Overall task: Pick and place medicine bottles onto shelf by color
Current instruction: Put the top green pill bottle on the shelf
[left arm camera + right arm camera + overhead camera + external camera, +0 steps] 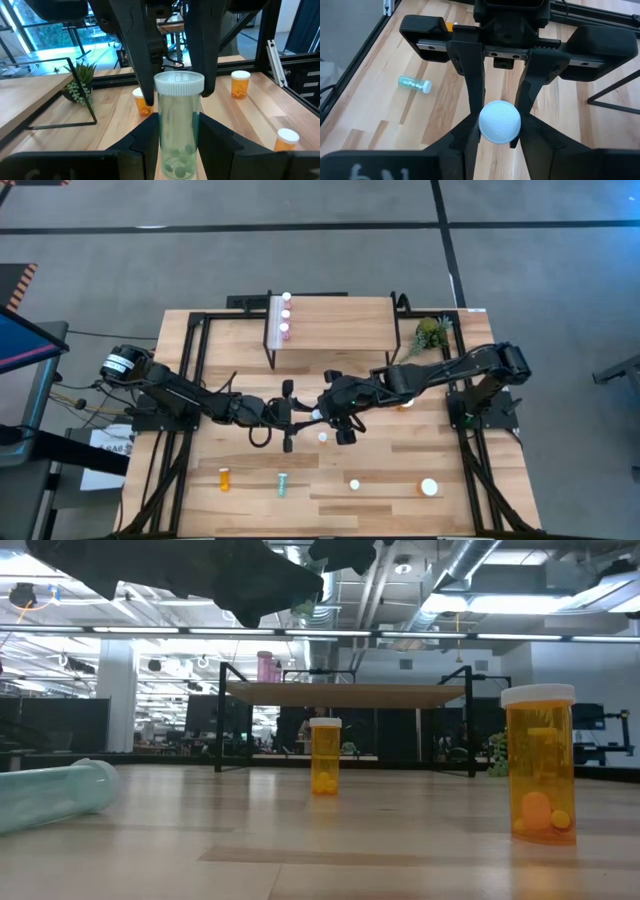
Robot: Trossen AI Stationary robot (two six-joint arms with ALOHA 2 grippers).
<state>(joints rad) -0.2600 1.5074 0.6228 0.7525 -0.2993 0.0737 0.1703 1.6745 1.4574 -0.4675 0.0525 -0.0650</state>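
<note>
A teal-green medicine bottle with a white cap is held above the middle of the table, between my two grippers, which meet tip to tip. My left gripper is shut on its body. My right gripper comes from the opposite side and is shut on its cap. The shelf stands at the table's far side, with three pink bottles upright in a row on its white strip. Other bottles lie or stand on the table near the front edge. My left gripper pinches the clear teal body between its two fingers, which lie along the bottle's sides. The capped end points away from it, toward the right gripper. The bottle is clear of the table. My right gripper has the white cap between its two fingers, one on each side of the ribbed rim. It comes slanting down from the table's right, facing the cap's top.
Near the front edge, an orange bottle and a teal one lie on their sides. A small bottle and a wide orange one stand upright. Another orange bottle stands under the right arm. A green plant sits right of the shelf.
</note>
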